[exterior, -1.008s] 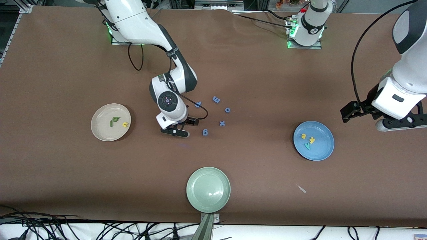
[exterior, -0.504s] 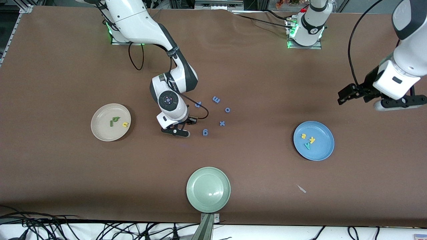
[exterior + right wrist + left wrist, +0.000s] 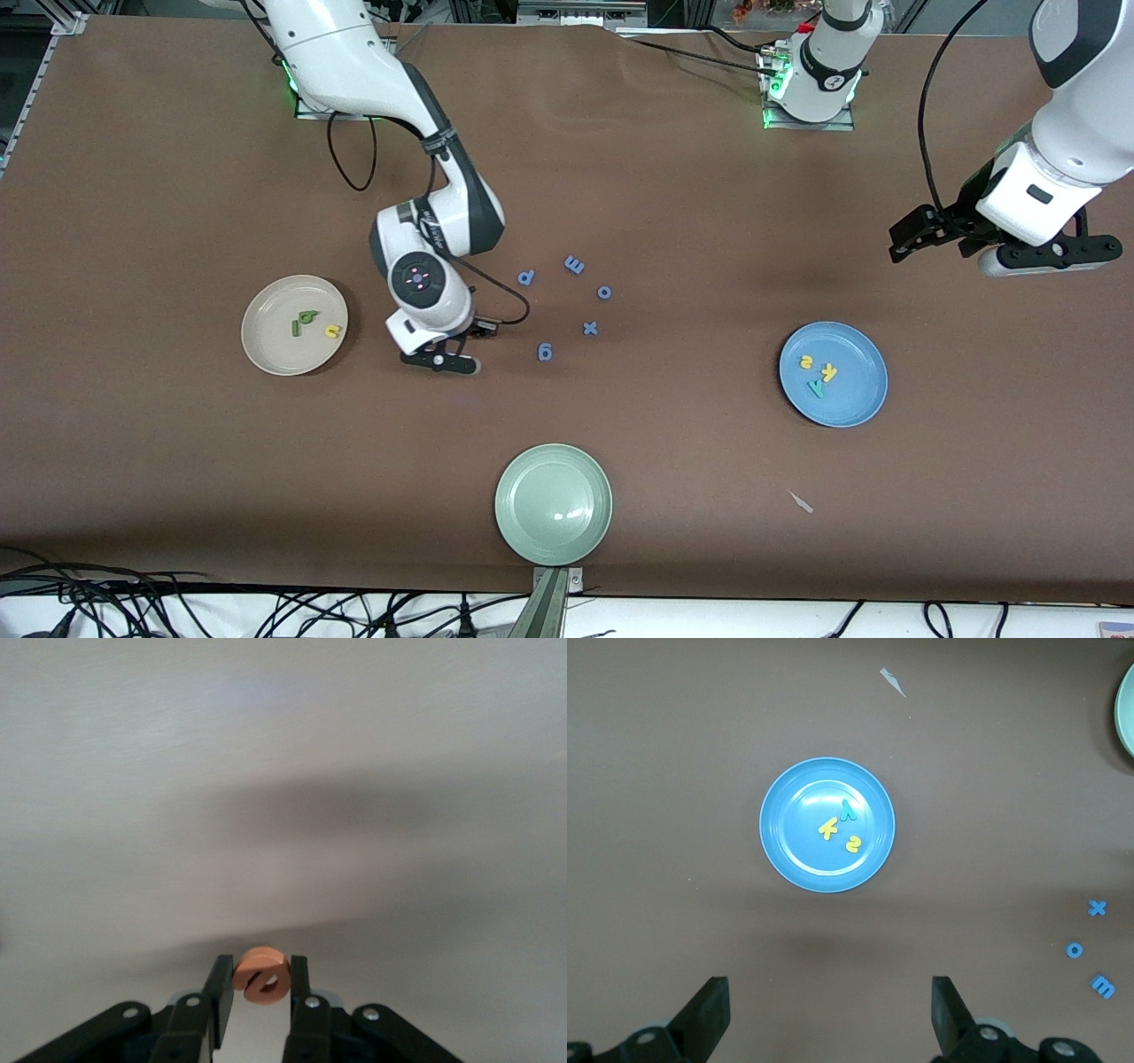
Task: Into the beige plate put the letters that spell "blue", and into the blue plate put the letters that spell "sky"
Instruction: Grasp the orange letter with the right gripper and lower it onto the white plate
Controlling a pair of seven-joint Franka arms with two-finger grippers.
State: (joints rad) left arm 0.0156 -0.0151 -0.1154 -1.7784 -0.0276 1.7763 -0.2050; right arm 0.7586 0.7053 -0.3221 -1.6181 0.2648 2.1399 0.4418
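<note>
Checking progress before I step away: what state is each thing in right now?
Right gripper: shut on orange "e".
Left gripper: open, holding nothing, over the table.
Beige plate: holds "b", "l", "u".
Blue plate: holds "s", "k", "y".
Green plate: holds nothing.

Orange "e" (image 3: pixel 262 975); blue plate (image 3: pixel 864 399); beige plate (image 3: pixel 270 350); pale green plate (image 3: pixel 523 523); brown table (image 3: pixel 709 221).

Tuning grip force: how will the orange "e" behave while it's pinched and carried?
The "e" looks like thick foam: probably light and slightly squashy. The right hand pinches its edges, so it may pivot. Rounded, it might roll if dropped on edge.
</note>
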